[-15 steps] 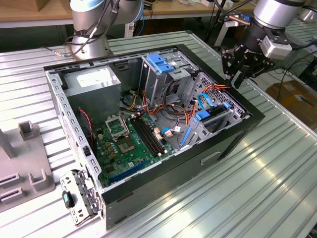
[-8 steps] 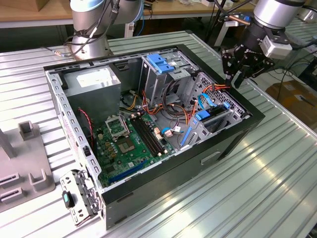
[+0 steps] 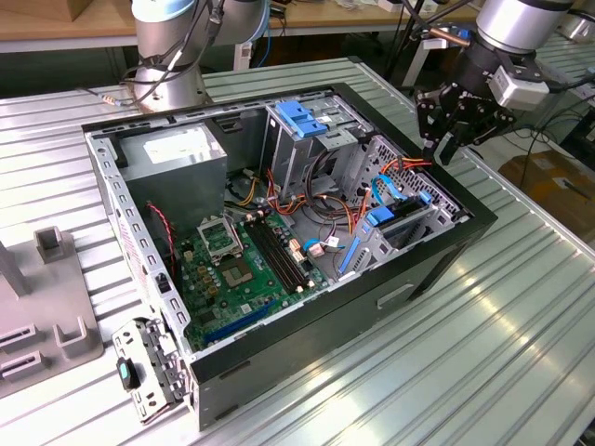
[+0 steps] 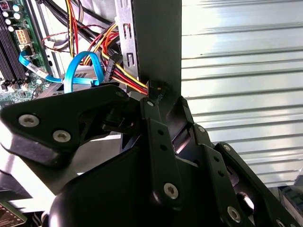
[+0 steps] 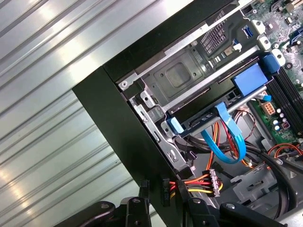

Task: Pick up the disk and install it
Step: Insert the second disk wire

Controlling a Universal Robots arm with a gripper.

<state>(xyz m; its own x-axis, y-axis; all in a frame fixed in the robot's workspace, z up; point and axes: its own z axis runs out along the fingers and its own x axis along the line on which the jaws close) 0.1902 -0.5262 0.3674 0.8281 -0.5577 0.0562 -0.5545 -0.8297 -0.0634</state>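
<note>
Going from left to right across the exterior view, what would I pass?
Grey stand → loose metal bracket → green motherboard → blue-latched drive cage → blue data cable → gripper, beside the case's corner.

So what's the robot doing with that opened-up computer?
The robot arm's gripper hangs just above the far right corner of an open computer case lying on a metal table. It isn't carrying anything. The disk looks like it already sits in its bay by that corner, with a blue cable looping next to it.
</note>
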